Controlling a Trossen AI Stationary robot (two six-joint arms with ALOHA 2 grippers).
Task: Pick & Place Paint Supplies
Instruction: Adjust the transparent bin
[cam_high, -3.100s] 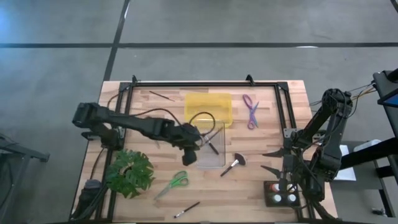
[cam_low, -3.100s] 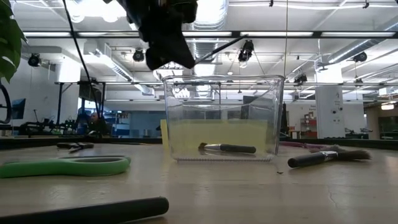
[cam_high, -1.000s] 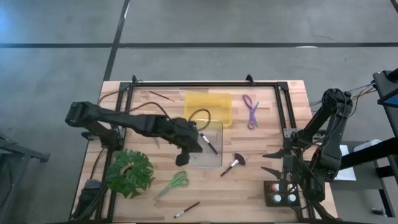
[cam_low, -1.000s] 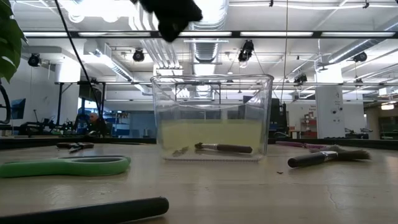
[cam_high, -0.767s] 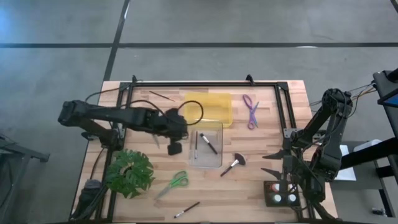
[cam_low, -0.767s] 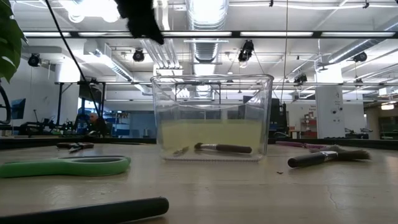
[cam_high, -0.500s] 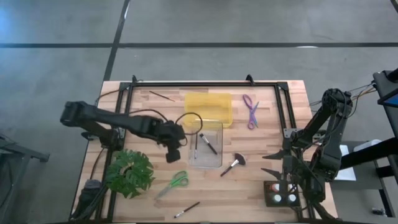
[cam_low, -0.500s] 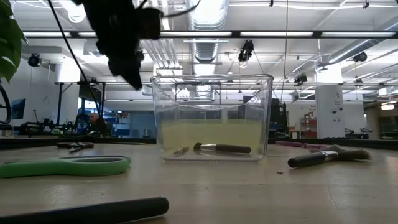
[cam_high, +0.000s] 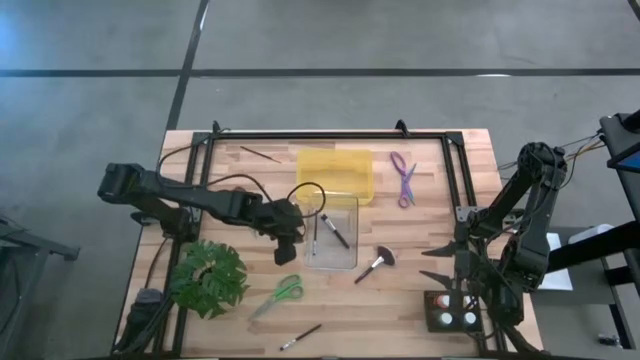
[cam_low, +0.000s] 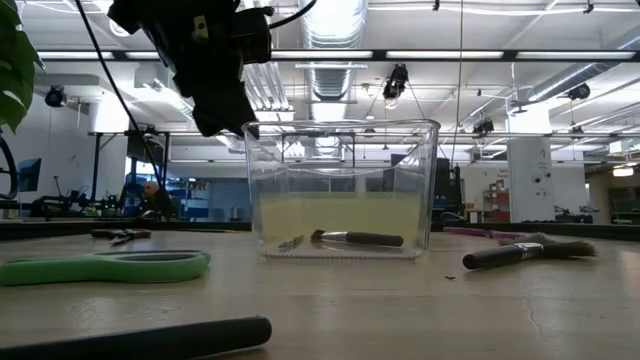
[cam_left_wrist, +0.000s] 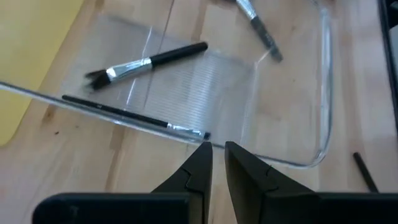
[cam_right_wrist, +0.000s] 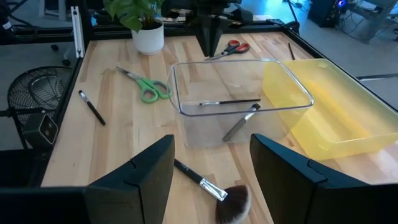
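Observation:
My left gripper (cam_high: 281, 257) (cam_left_wrist: 216, 149) hangs slightly open and empty just left of the clear bin (cam_high: 335, 232), fingertips pointing down above the bin's left wall. In the bin lie a thin brush (cam_left_wrist: 134, 116) and a dark-handled brush (cam_left_wrist: 149, 62). On the table lie the broad-headed brush (cam_high: 376, 263), green scissors (cam_high: 278, 295), purple scissors (cam_high: 403, 178), a thin brush (cam_high: 260, 153) near the far edge and a dark brush (cam_high: 300, 337) near the near edge. Paint bottles (cam_high: 450, 312) stand in a tray at the right. My right gripper (cam_high: 438, 260) waits open at the right edge.
A yellow bin (cam_high: 335, 173) touches the clear bin's far side. A potted plant (cam_high: 208, 278) stands at the near left. Red-handled scissors (cam_right_wrist: 233, 46) lie at the left, beyond the clear bin in the right wrist view. A black frame runs along the table's edges.
My left gripper has drawn back from over the clear bin toward the table's left, rising out of the low view, then has come down again beside the bin's left wall. The thin brush has come to lie in the bin beside the dark-handled one.

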